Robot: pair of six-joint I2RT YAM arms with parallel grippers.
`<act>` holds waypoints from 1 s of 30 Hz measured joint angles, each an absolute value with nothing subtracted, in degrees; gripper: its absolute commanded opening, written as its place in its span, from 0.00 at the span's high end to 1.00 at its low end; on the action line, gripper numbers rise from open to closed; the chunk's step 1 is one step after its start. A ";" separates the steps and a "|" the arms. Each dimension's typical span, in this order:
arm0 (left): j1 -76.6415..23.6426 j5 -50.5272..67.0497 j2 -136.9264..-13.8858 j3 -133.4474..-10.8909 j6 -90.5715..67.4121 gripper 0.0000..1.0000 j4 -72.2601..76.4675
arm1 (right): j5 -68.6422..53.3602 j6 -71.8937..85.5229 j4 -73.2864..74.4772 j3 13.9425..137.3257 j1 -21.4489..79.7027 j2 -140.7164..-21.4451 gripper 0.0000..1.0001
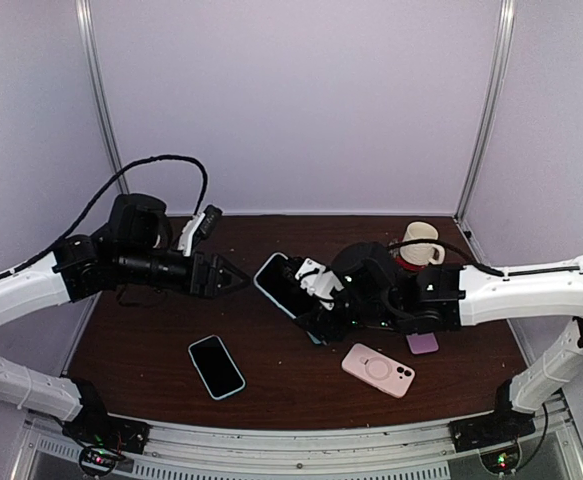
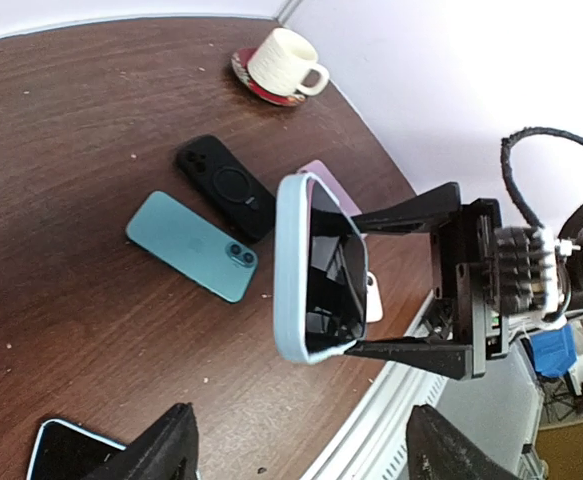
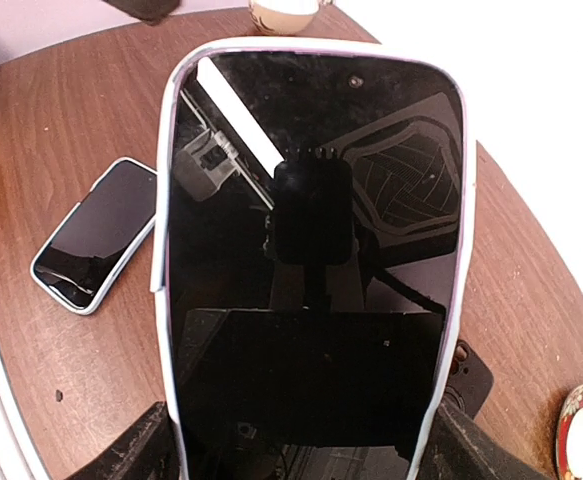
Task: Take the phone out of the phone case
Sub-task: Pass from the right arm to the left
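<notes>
The phone (image 3: 311, 250), with a black screen and a pale blue case (image 2: 289, 270), is held up off the table, tilted with its screen facing the camera in the top view (image 1: 283, 283). My right gripper (image 3: 306, 462) is shut on it, one finger on each long side (image 2: 401, 215). In the right wrist view the case rim shows a small step on the left side. My left gripper (image 2: 301, 455) is open and empty, its tips (image 1: 237, 281) pointing at the phone's left end, a short gap away and not touching.
On the brown table lie another phone in a pale blue case (image 1: 216, 366), a pink case (image 1: 378, 369), a teal phone (image 2: 191, 245), a black case (image 2: 226, 185) and a purple case (image 1: 423, 343). A cream cup on a red saucer (image 1: 421, 243) stands at the back right.
</notes>
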State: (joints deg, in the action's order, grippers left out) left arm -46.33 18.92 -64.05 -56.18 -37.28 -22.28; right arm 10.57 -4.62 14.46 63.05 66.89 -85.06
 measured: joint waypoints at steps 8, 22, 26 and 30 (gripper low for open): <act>-46.33 25.04 -70.76 -60.31 -36.29 0.41 -22.02 | 10.72 -10.11 11.11 60.42 68.66 -81.25 0.31; -46.33 29.74 -74.59 -62.28 -36.45 0.80 -20.78 | 12.95 -12.75 10.72 60.42 69.58 -80.75 0.31; -46.33 31.42 -74.72 -62.28 -36.95 1.00 -19.84 | 13.54 -13.19 10.90 60.42 69.69 -80.75 0.30; -46.37 32.82 -74.91 -62.30 -37.56 1.00 -18.70 | 14.39 -13.23 10.87 60.45 69.69 -80.79 0.15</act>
State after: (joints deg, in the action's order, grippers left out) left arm -46.37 32.82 -74.91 -62.30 -37.56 -18.70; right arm 14.39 -13.23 10.87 60.45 69.69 -80.79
